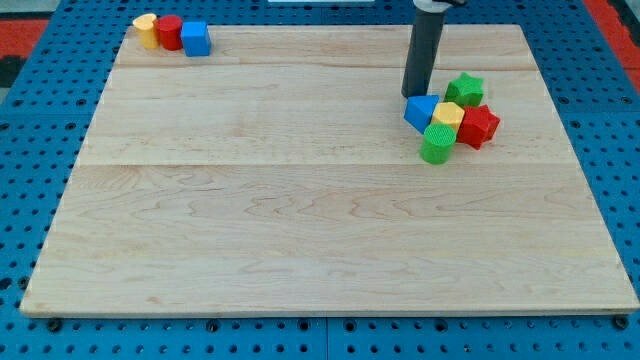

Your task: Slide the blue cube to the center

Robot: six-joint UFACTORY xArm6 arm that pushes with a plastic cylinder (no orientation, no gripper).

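Note:
The blue cube [195, 38] sits at the board's top left corner, touching a red block [169, 32] with a yellow block [146, 29] to its left. My tip [415, 94] is far away at the view's right, just above a blue triangular block [420, 111]. That block is part of a cluster with a yellow block [448, 117], a green star [464, 89], a red block [478, 126] and a green cylinder [436, 144].
The wooden board [320, 220] lies on a blue perforated table [20, 200]. The dark rod [424, 50] rises out of the view's top.

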